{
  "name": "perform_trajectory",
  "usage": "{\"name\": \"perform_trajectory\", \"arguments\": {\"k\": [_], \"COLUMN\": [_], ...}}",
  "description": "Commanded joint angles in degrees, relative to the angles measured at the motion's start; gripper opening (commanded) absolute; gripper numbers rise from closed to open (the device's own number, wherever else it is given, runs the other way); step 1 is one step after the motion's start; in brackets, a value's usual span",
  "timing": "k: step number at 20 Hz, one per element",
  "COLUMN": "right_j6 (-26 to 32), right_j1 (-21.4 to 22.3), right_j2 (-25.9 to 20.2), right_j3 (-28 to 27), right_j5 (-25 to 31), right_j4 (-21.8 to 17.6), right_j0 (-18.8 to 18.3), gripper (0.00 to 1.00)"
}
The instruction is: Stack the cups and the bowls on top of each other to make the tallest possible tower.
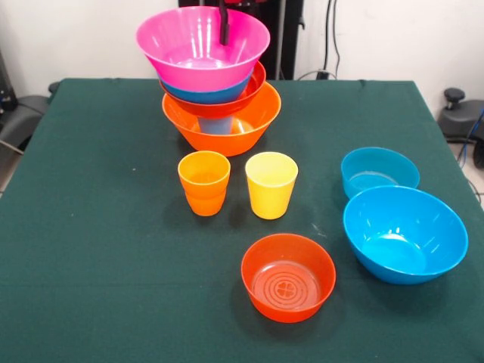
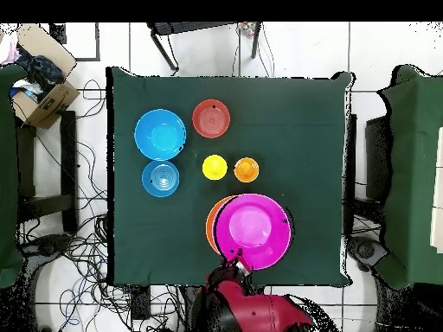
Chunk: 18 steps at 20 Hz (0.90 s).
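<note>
One camera looks from 6 o'clock across the green table (image 1: 113, 227) toward 12, fairly near and slightly downward, while another hangs high overhead looking straight down, half-turned; both share the whole tabletop (image 2: 303, 130).

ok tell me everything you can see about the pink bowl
The pink bowl is the biggest bowl on show, glossy translucent plastic with a wide flared rim and small flat bottom. It sits upright on top of the tower, nested in a blue bowl, above a red-orange bowl and the big orange base bowl. The gripper reaches down inside it near the far rim.
</note>
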<state>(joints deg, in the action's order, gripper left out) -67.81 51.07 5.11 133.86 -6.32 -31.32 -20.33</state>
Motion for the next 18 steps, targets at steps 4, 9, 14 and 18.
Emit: {"name": "perform_trajectory", "arguments": {"k": [4, 9, 14, 18], "right_j6": [-6.01, -6.17, -6.28, -6.34], "right_j1": [-0.61, -0.89, -1.13, -1.25], "right_j2": [-5.36, -5.07, -5.07, -5.23], "right_j3": [-1.95, -2.13, -2.13, -2.02], "right_j5": [7.79, 7.73, 7.65, 7.74], "right_j4": [-1.16, -1.15, -1.13, -1.04], "right_j0": [0.46, 0.82, 0.68, 0.46], "gripper": [1.0, 1.0, 1.0, 1.0]}}
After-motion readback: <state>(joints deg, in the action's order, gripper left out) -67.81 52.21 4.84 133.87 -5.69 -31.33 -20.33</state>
